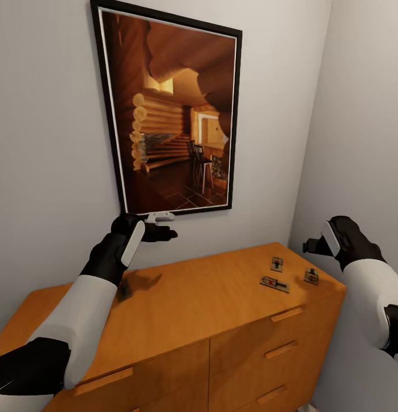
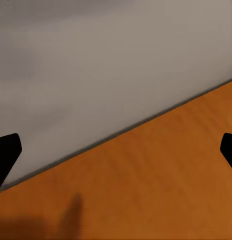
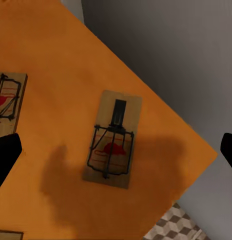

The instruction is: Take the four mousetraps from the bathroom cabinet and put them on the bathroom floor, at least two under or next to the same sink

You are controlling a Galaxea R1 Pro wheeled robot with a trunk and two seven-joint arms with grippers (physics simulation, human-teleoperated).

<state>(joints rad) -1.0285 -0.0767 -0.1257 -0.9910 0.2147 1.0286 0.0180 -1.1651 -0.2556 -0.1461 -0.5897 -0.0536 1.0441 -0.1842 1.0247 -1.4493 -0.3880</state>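
While three mousetraps point(image 1: 274, 283) lie in plain sight on the cabinet point(image 1: 181, 320) top near its right end, a fourth dark, flat shape sits half hidden behind the left forearm, toward the left end of the same top, too shadowed to make out clearly. Each visible trap is a thin tan wooden rectangle with dark bent wire and a red spot; in the right wrist view one trap point(image 3: 112, 138) lies whole near the cabinet's corner, while another point(image 3: 7, 102) is cut off at the frame edge. The cabinet is smooth orange-brown wood with slim bar handles on its drawers, its lower part cropped. Past its corner a sliver of bathroom floor point(image 3: 176, 226) shows cube-patterned tile. The left gripper point(image 1: 163, 226) hovers above the cabinet top by the lower edge of a framed picture point(image 1: 173, 114) of a log interior, its jaws spread wide. The right gripper point(image 1: 311, 246) hangs beside the cabinet's right end, jaws likewise apart, holding nothing.
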